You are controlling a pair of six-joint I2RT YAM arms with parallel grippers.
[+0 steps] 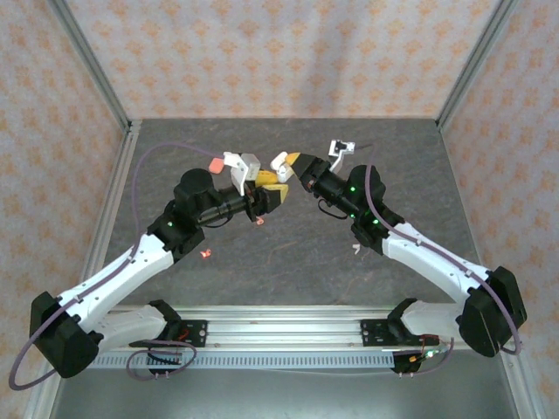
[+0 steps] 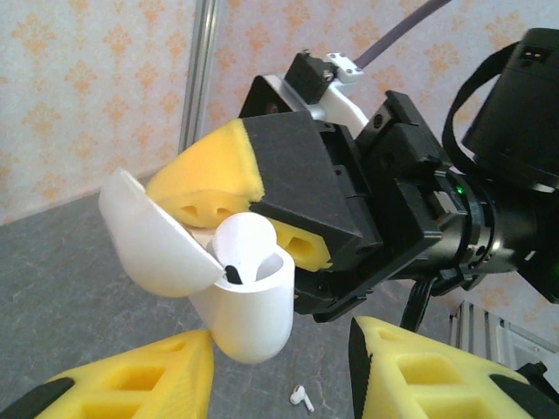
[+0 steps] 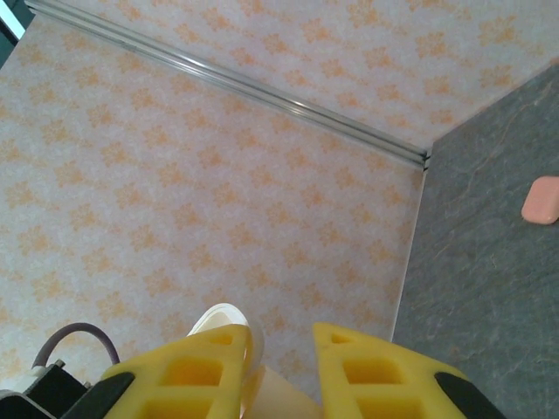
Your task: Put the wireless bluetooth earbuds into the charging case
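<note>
The right pincer (image 3: 284, 349) is pinching a small white glossy plastic charging case (image 2: 249, 314) between its two yellow fingers, holding it up off the grey stone-patterned bench (image 1: 288, 262); the case's rounded lid is swung open, lying to the left in the left wrist view.

There are four tiny stemmed plastic earbuds, two white and two coral-pink. One white earbud (image 2: 244, 237) sits in the open case, rounded head up, with a dark tip showing at the rim; the second white earbud (image 2: 302, 399) lies on the bench below the case. One coral-pink earbud (image 1: 259, 221) lies on the bench just beside the left arm's wrist; the other coral-pink earbud (image 1: 203, 254) lies nearer the arm bases, close to the left forearm.

The left pincer (image 2: 284, 367) is spread, with nothing between its two yellow fingers; it faces the held case from close by, one finger on either side below it; whether either finger touches the case I cannot tell.

There are two cases in all; the one coral-pink rounded plastic case (image 3: 541, 200) rests on the bench beyond the left arm's wrist, apart from both pincers; whether its lid is open I cannot tell.
</note>
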